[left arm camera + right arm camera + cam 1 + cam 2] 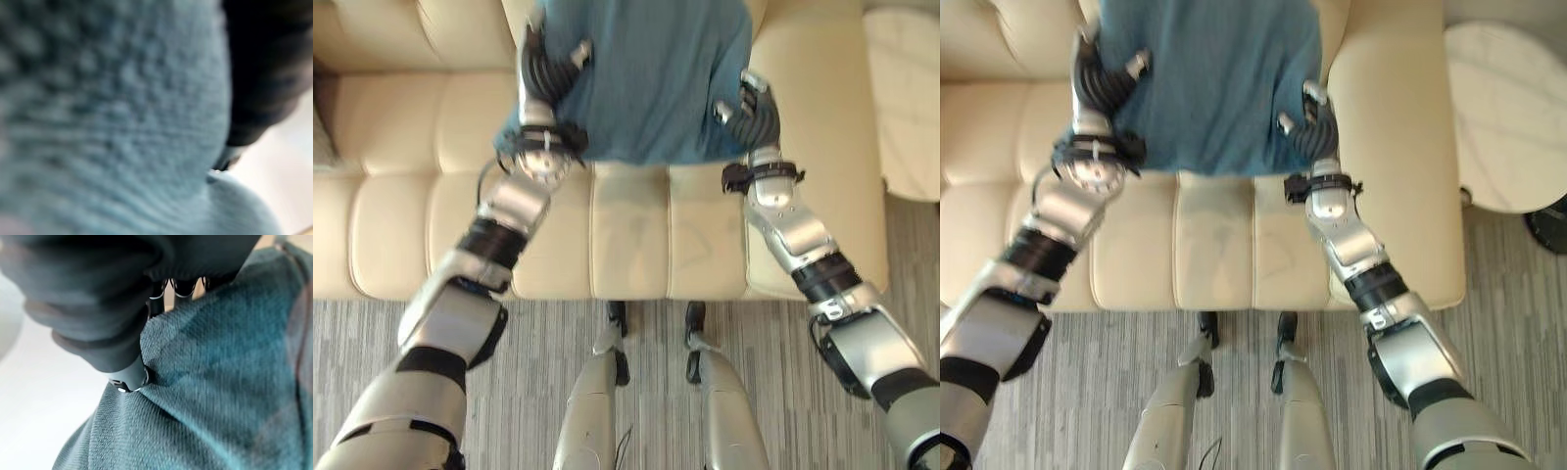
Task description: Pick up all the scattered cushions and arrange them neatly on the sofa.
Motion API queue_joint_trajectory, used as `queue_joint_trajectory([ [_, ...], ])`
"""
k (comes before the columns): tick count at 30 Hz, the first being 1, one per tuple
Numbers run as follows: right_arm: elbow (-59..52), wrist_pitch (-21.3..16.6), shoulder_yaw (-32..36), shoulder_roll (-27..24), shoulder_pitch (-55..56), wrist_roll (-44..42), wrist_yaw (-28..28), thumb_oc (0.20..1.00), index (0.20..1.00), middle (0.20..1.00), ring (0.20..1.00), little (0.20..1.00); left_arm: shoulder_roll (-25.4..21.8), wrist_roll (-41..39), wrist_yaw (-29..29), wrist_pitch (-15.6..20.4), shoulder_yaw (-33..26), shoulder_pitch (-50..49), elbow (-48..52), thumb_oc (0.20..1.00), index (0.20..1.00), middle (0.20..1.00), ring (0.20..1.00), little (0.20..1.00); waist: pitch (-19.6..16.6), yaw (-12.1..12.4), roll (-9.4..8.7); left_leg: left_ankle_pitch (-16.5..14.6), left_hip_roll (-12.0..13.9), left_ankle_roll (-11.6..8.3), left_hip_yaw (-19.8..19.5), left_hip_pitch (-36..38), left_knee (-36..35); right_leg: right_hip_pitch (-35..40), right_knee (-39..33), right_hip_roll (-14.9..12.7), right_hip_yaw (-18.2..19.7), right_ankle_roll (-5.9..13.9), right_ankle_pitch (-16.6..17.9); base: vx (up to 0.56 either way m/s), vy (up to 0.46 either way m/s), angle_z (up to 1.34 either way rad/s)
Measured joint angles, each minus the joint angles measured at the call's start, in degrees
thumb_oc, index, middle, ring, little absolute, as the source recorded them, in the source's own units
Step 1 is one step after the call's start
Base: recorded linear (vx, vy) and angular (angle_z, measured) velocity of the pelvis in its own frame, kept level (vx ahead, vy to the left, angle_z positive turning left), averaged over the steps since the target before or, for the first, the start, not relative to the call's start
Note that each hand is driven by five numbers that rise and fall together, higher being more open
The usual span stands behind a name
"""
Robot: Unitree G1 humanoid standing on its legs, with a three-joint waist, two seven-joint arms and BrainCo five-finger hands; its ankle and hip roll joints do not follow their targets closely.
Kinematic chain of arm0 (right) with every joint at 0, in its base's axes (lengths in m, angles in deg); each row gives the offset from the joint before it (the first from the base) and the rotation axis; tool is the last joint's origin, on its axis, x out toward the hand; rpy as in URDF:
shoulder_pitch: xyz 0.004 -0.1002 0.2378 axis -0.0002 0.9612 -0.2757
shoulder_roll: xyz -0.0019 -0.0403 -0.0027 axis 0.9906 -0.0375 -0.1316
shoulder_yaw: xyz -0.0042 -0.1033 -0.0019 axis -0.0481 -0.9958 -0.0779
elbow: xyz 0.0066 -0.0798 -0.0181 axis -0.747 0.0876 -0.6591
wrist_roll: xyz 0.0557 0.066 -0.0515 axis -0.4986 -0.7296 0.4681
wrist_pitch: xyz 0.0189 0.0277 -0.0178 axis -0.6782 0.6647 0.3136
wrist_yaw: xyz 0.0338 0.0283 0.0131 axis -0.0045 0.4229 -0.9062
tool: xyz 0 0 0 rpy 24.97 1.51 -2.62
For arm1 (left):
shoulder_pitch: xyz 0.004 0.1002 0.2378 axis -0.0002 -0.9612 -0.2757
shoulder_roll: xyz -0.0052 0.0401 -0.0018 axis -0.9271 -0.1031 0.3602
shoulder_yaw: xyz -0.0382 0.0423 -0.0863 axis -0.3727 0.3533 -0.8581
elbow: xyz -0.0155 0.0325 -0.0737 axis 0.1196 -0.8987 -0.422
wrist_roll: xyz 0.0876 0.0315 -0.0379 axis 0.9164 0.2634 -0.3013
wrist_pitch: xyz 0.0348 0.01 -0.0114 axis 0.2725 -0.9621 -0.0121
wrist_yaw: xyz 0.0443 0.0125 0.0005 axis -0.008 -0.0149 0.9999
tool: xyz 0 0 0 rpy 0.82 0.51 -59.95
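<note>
Cushion (646,78): teal woven cloth, matt, coarse visible weave with a pebbled nap seen close in the left wrist view, a finer twill in the right wrist view. Sofa (626,245): cream leather-like covering, smooth, soft sheen, stitched into padded panels. Floor (538,352): grey carpet, matt, finely striped ribbed texture. Left robot hand (551,70) and right robot hand (749,108): brushed silver metal-look fingers, dark matt ribbed covers. Round side table (1508,117): white marbled top, smooth, faintly glossy.
</note>
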Motion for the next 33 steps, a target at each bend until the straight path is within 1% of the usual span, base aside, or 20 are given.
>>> queue_joint_trajectory([
  [2, 3.8, 0.03, -2.82, -0.22, -3.25, 0.04, 0.41, 1.0, 1.0, 1.0, 1.0, 1.0, 0.5, 0.34, 0.15, -0.92, 3.34, 3.77, -5.99, 0.2, 0.2, 0.2, 0.2, 0.2, 0.93, -0.57, -0.14, 0.72, 0.13, 0.95, -0.23, -2.48, 0.1, -3.07, 1.46, 0.17, 0.02, -0.14, 0.46, -0.02, -0.006, 0.02],
  [3, 3.84, -0.02, -3.07, -0.19, -3.34, 0.06, 0.58, 1.0, 1.0, 1.0, 1.0, 1.0, 0.82, 0.35, 0.33, -1.15, 3.54, 3.7, -6.58, 0.332, 0.332, 0.332, 0.332, 0.332, 1.76, -0.76, -0.33, 1.27, 0.1, 1.71, -0.21, -3.23, 0.09, -4.22, 2.46, 0.07, 0.01, -0.38, -0.01, -0.02, 0.003, 0.06],
  [4, 4.17, -0.11, -3.2, -0.41, -3.54, 0.08, 0.79, 1.0, 1.0, 1.0, 1.0, 1.0, 0.42, 0.45, 0.35, -1.2, 4.34, 4.15, -7.79, 0.871, 0.871, 0.871, 0.871, 0.871, 2.23, -0.87, -0.35, 1.27, 0.11, 1.71, -0.43, -3.75, 0.3, -4.77, 2.83, 0.1, 0.0, -0.39, -0.18, -0.03, 0.018, 0.05],
  [5, 6.76, -0.18, -5.7, -0.64, -4.78, 0.07, 1.05, 1.0, 1.0, 1.0, 1.0, 1.0, -0.07, 0.59, -0.46, -1.61, 7.29, 4.83, -11.54, 1.0, 1.0, 1.0, 1.0, 1.0, 2.72, -1.32, -0.33, 1.28, 0.25, 1.72, -1.2, -5.47, 0.36, -6.62, 3.21, 0.37, 0.0, -0.51, -0.27, 0.0, 0.0, 0.0],
  [6, 7.82, -0.21, -5.31, -0.65, -4.78, 0.06, 1.05, 1.0, 1.0, 1.0, 1.0, 1.0, -0.65, 0.61, -0.76, -2.39, 7.33, 4.84, -12.55, 1.0, 1.0, 1.0, 1.0, 1.0, 4.29, -1.39, -0.38, 1.28, 0.35, 1.72, -1.54, -5.66, 0.42, -7.04, 3.79, 0.45, 0.07, -0.74, -0.44, 0.0, 0.0, 0.0],
  [8, 7.82, -0.49, -5.07, -0.66, -5.0, 0.05, 1.04, 1.0, 1.0, 1.0, 1.0, 1.0, -1.47, 0.6, -0.73, -2.43, 6.97, 5.23, -12.55, 1.0, 1.0, 1.0, 1.0, 1.0, 5.41, -1.36, -0.44, 1.29, 0.38, 1.71, -1.81, -5.31, 0.48, -6.85, 3.99, 0.48, 0.16, -0.78, -0.46, 0.0, 0.0, 0.0],
  [9, 9.26, -0.83, -4.79, 0.38, -5.06, -0.03, 0.88, 1.0, 1.0, 1.0, 1.0, 1.0, -1.37, 0.45, -1.43, -2.84, 5.22, 5.54, -13.38, 1.0, 1.0, 1.0, 1.0, 1.0, 6.99, -1.58, -0.49, 1.29, 0.32, 1.71, -2.59, -2.75, 0.5, -4.57, 4.59, 0.43, 0.24, -0.83, -0.51, -0.02, 0.016, 0.04],
  [12, 12.73, -0.61, -4.55, 2.24, -4.95, -0.55, 0.0, 1.0, 1.0, 1.0, 1.0, 1.0, 0.82, -2.89, -4.02, -2.83, 3.64, 5.21, -17.09, 1.0, 1.0, 1.0, 1.0, 1.0, 6.83, -1.68, -0.58, 1.27, 0.26, 1.69, -2.86, 0.16, 0.48, -1.54, 4.6, 0.41, 0.22, -0.91, -0.62, 0.0, 0.007, 0.02],
  [15, 12.61, 0.63, -2.24, 3.96, -4.85, -2.39, -0.64, 1.0, 1.0, 1.0, 1.0, 1.0, 1.9, -11.0, -7.8, -2.84, -1.2, 4.54, -17.28, 1.0, 1.0, 1.0, 1.0, 1.0, 6.81, -1.7, -0.63, 1.17, 0.04, 1.55, -2.84, 1.64, 0.41, -0.15, 4.55, 0.5, 1.25, -0.8, -1.08, 0.01, 0.007, -0.02],
  [17, 12.54, 0.79, -0.77, 6.18, -2.36, -2.48, -1.45, 1.0, 1.0, 1.0, 1.0, 1.0, 2.62, -15.79, -9.72, -2.81, -4.75, 1.54, -16.79, 1.0, 1.0, 1.0, 1.0, 1.0, 6.89, -1.91, -0.69, 0.78, 0.13, 1.12, -2.83, 4.9, -0.4, 3.24, 3.13, 0.71, 1.29, -0.74, -0.78, 0.02, 0.015, -0.09],
  [19, 11.3, 0.71, 0.08, 7.36, 1.66, -2.94, -1.61, 1.0, 1.0, 1.0, 1.0, 1.0, 2.73, -18.01, -10.5, -2.49, -6.04, -3.0, -12.83, 1.0, 1.0, 1.0, 1.0, 1.0, 5.97, -1.95, -0.74, 0.28, 0.12, 1.08, -2.81, 7.84, -1.43, 6.2, 1.4, 0.82, 1.36, -0.54, -1.51, 0.01, 0.026, -0.1],
  [20, 10.43, 0.7, -0.06, 7.52, 4.52, -3.08, -1.69, 1.0, 1.0, 1.0, 1.0, 1.0, 3.2, -18.12, -10.57, -1.61, -6.51, -5.75, -10.82, 1.0, 1.0, 1.0, 1.0, 1.0, 3.32, -1.83, -0.59, 0.14, 0.05, 0.91, -2.85, 7.43, -1.77, 5.74, 1.02, 0.79, 1.39, -0.46, -1.51, -0.02, 0.04, -0.07],
  [21, 8.32, 0.67, 0.59, 7.69, 7.75, -3.14, -1.92, 1.0, 1.0, 1.0, 1.0, 1.0, 3.13, -18.3, -10.7, -1.42, -7.46, -8.4, -7.19, 1.0, 1.0, 1.0, 1.0, 1.0, 2.05, -1.71, -0.61, -0.02, -0.01, 0.65, -2.93, 7.83, -2.17, 6.43, 0.42, 0.83, 1.16, -0.29, -1.34, 0.0, 0.04, -0.06],
  [22, 3.28, 0.34, 2.6, 7.82, 12.23, -3.13, -2.25, 1.0, 1.0, 1.0, 1.0, 1.0, 2.71, -18.28, -10.82, -0.46, -9.62, -13.4, 0.16, 1.0, 1.0, 1.0, 1.0, 1.0, 2.05, -1.7, -0.62, 0.11, 0.05, 0.5, -2.98, 9.41, -2.36, 8.32, -0.3, 0.87, 0.97, 0.09, -0.67, 0.12, 0.047, -0.03],
  [23, 0.56, 0.34, 2.93, 7.71, 18.31, -3.1, -2.59, 1.0, 1.0, 1.0, 1.0, 1.0, 2.94, -18.12, -10.95, 0.62, -10.54, -18.87, 4.27, 1.0, 1.0, 1.0, 1.0, 1.0, 1.71, -1.44, -0.57, -0.37, -0.08, 0.61, -2.97, 12.91, -2.88, 12.14, -1.52, 0.8, 0.96, 0.07, -1.13, 0.18, 0.06, -0.02],
  [26, -6.15, 0.55, 5.6, 7.25, 26.14, -2.73, -3.73, 1.0, 1.0, 1.0, 1.0, 1.0, 2.93, -17.95, -10.73, 1.09, -14.44, -28.06, 14.13, 1.0, 1.0, 1.0, 1.0, 1.0, 1.29, -1.06, -0.4, -0.38, -0.37, 0.62, -2.86, 17.48, -5.19, 16.81, -4.08, 0.8, 0.83, 0.46, -0.8, 0.15, 0.056, 0.02],
  [27, -9.92, 0.65, 8.57, 7.06, 33.41, -2.15, -5.41, 1.0, 1.0, 1.0, 1.0, 1.0, 3.62, -17.79, -10.97, 1.94, -16.3, -37.46, 20.55, 1.0, 1.0, 1.0, 1.0, 1.0, 0.45, -0.99, -0.2, -0.58, -0.54, 0.86, -2.9, 21.76, -6.78, 21.85, -6.54, 0.58, -0.27, 1.12, -0.39, 0.22, 0.093, 0.11],
  [31, -10.58, 1.03, 12.09, 6.98, 45.58, -2.0, -7.28, 1.0, 1.0, 1.0, 1.0, 1.0, 7.6, -17.62, -12.13, 1.63, -18.93, -53.48, 23.5, 1.0, 1.0, 1.0, 1.0, 1.0, -5.47, -0.18, -0.16, -1.22, -0.93, 0.67, -2.86, 27.24, -9.94, 28.45, -12.24, 0.78, -0.77, 1.68, 0.13, 0.16, 0.098, 0.04],
  [32, -13.53, 1.95, 15.51, 7.78, 51.57, -0.65, -9.93, 1.0, 1.0, 1.0, 1.0, 1.0, 9.36, -17.42, -14.88, 1.14, -22.0, -62.86, 28.87, 1.0, 1.0, 1.0, 1.0, 1.0, -6.05, -0.36, -0.03, -1.02, -1.34, 0.52, -2.95, 31.85, -11.77, 34.59, -16.58, 0.72, -1.58, 1.93, 1.91, 0.09, 0.118, 0.03],
  [33, -12.66, 2.49, 15.67, 7.45, 53.22, -0.04, -10.15, 1.0, 1.0, 1.0, 1.0, 1.0, 9.81, -17.43, -15.4, 0.79, -21.98, -65.33, 28.72, 1.0, 1.0, 1.0, 1.0, 1.0, -7.27, -0.21, -0.09, -1.25, -1.54, 0.67, -2.83, 32.97, -11.78, 36.37, -18.33, 0.64, -1.59, 1.98, 2.22, 0.08, 0.112, 0.06],
])
